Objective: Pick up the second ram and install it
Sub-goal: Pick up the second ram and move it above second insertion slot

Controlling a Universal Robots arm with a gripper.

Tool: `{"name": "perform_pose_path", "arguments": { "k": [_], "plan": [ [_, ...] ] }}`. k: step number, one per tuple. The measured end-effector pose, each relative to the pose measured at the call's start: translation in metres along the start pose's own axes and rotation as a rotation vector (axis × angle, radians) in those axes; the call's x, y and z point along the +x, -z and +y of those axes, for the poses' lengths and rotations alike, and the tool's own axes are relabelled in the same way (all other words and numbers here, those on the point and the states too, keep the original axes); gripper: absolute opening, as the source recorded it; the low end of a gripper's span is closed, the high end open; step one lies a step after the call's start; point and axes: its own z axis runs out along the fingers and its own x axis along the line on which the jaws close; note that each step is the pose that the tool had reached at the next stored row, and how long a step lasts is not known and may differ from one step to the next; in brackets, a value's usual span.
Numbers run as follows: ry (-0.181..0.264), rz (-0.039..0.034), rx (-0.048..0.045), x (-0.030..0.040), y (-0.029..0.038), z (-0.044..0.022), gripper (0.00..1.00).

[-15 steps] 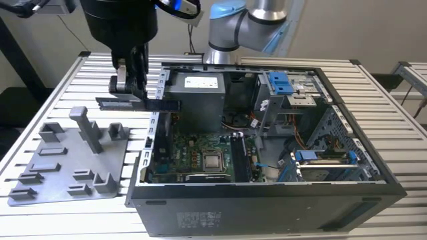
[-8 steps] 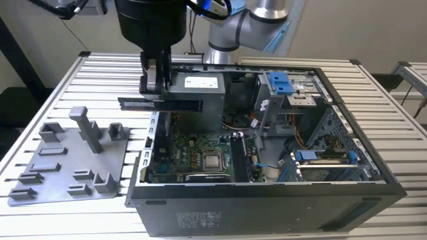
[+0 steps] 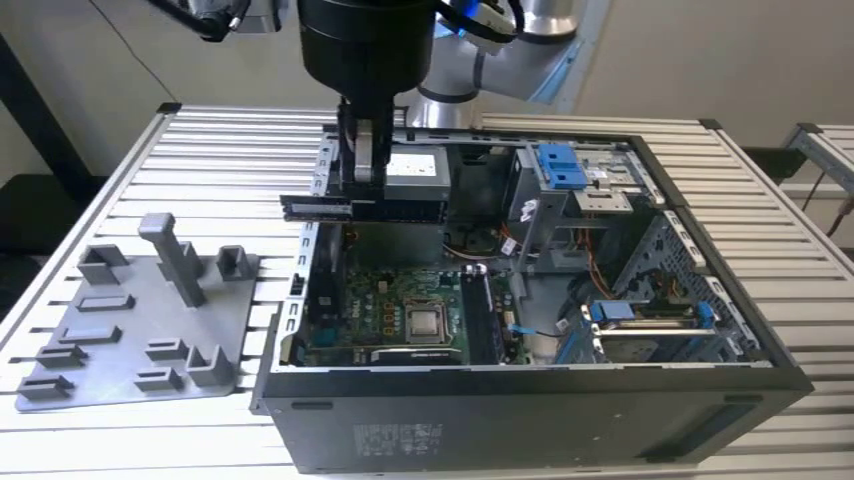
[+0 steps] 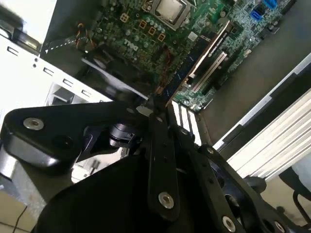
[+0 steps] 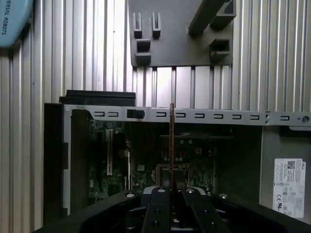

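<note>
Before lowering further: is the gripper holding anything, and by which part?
The second ram, pinched by the jaws at its upper edge, near mid-length.

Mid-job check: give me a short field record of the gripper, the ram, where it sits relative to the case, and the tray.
gripper: gripper shut on the second ram
ram attitude: long edge level, gripped from above
ram location: in the air above the open PC case, by its wall on the exterior view's left; not seated in a slot
tray: grey tray on the table, outside the case
</note>
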Motion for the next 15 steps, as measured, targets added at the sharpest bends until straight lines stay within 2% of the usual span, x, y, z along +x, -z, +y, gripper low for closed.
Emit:
{"name": "perform_pose_path", "arguments": {
  "k": [15],
  "plan": [
    [0.000,0.0001,-0.0001,0.0000,0.0028,-0.0628,0.14]
  ]
}}
